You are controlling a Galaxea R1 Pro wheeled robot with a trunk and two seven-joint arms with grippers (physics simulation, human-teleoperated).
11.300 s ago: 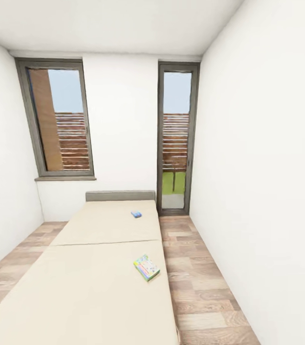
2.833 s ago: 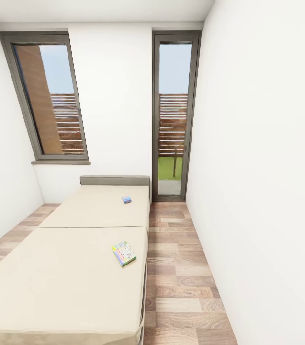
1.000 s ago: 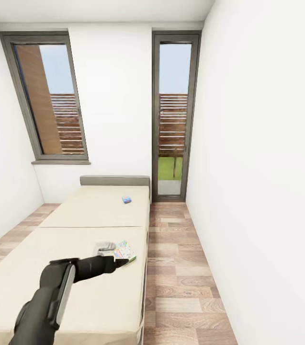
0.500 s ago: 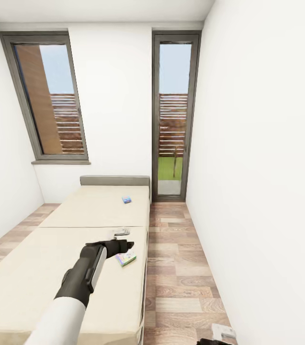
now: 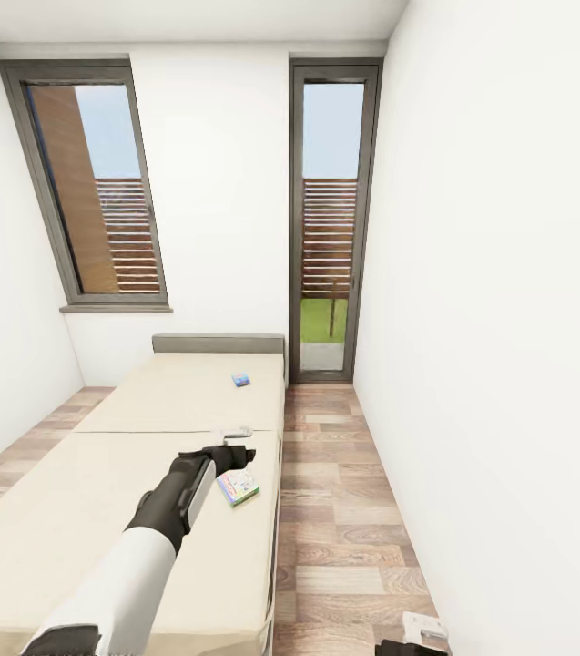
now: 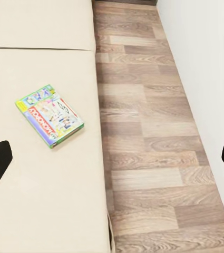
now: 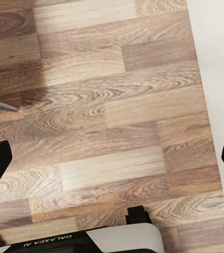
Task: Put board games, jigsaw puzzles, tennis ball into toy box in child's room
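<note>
A board game (image 5: 238, 486) with a yellow, green and red printed cover lies flat on the cream bed (image 5: 144, 428), close to its right edge. A second, small blue box (image 5: 241, 380) sits farther up the bed near the headboard. My left gripper (image 5: 234, 445) hovers over the bed just beyond the printed game, apart from it. In the left wrist view the board game (image 6: 49, 115) lies on the bed (image 6: 38, 200) below my left gripper (image 6: 112, 161), whose fingers stand wide and empty. My right gripper (image 7: 112, 158) hangs open over the plank floor; it also peeks in as right gripper (image 5: 414, 635).
A wood-plank floor strip (image 5: 344, 510) runs between the bed and the white right wall (image 5: 508, 364). A glass door (image 5: 329, 228) and a window (image 5: 98, 191) are in the far wall. The robot's own base (image 7: 117, 238) shows low in the right wrist view.
My left arm has stretched forward over the bed, carrying its gripper from on top of the printed board game to just past it. The right gripper has come into view at the bottom right.
</note>
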